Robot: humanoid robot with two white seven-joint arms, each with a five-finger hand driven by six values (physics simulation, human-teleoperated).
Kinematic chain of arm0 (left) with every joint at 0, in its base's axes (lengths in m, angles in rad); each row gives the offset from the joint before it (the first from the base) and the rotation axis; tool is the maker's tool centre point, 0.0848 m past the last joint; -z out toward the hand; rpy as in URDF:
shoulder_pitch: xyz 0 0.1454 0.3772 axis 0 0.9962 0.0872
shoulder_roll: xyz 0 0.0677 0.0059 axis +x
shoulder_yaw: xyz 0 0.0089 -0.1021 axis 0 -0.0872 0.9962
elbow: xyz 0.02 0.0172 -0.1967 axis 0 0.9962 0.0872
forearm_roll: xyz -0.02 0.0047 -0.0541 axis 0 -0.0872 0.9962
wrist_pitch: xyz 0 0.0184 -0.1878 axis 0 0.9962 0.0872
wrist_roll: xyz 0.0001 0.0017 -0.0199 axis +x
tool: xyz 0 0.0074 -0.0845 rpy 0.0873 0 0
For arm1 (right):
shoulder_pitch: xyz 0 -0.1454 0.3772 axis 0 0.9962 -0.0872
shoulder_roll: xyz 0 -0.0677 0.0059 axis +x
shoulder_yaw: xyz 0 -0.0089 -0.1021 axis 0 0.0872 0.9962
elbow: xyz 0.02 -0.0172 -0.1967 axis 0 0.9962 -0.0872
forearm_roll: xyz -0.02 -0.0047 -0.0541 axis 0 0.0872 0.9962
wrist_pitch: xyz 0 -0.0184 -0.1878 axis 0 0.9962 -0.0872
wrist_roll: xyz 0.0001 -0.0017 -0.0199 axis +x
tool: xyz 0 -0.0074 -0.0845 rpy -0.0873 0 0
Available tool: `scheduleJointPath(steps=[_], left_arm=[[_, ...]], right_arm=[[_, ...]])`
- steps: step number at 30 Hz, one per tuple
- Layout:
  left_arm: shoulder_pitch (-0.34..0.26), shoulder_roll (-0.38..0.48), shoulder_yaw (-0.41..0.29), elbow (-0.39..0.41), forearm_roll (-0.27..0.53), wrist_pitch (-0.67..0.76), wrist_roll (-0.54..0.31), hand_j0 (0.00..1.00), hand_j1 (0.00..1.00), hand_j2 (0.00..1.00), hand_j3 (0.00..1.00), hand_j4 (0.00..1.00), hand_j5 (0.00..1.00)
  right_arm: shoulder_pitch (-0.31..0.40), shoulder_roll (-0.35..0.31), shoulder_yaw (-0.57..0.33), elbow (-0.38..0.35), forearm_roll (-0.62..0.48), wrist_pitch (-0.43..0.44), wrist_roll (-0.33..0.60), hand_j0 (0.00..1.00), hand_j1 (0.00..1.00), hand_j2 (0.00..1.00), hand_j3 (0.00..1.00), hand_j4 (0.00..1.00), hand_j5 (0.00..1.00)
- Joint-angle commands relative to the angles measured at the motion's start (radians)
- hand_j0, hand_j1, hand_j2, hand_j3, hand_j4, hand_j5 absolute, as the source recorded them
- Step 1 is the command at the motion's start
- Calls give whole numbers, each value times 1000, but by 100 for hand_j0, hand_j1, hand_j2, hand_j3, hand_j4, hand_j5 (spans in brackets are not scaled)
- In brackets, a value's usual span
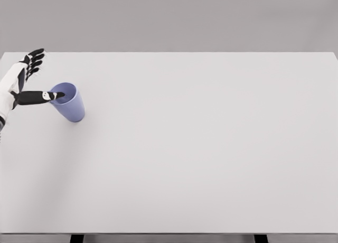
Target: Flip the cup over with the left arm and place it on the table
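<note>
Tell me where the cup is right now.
In the head view the cup stands on the table at its far left, mouth up, with the left hand's thumb reaching over its rim.

We see a wide white table (200,158) filling nearly the whole head view, its top plain and evenly lit. Its far edge runs straight across the upper part, and behind it stands a flat grey wall (169,18). Along the bottom the near edge shows, and under it two dark legs (77,238), one toward the left and one toward the right
</note>
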Motion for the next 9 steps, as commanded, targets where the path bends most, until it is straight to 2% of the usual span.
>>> scheduleJointPath(steps=[1,9], left_arm=[[0,43,27,-1,-2,-37,-2,100,100,100,100,100,100],[-11,55,32,-2,-4,-60,-2,100,100,100,100,100,100]], right_arm=[[0,0,0,0,0,0,0,100,100,100,100,100,100],[0,0,0,0,0,0,0,100,100,100,100,100,100]])
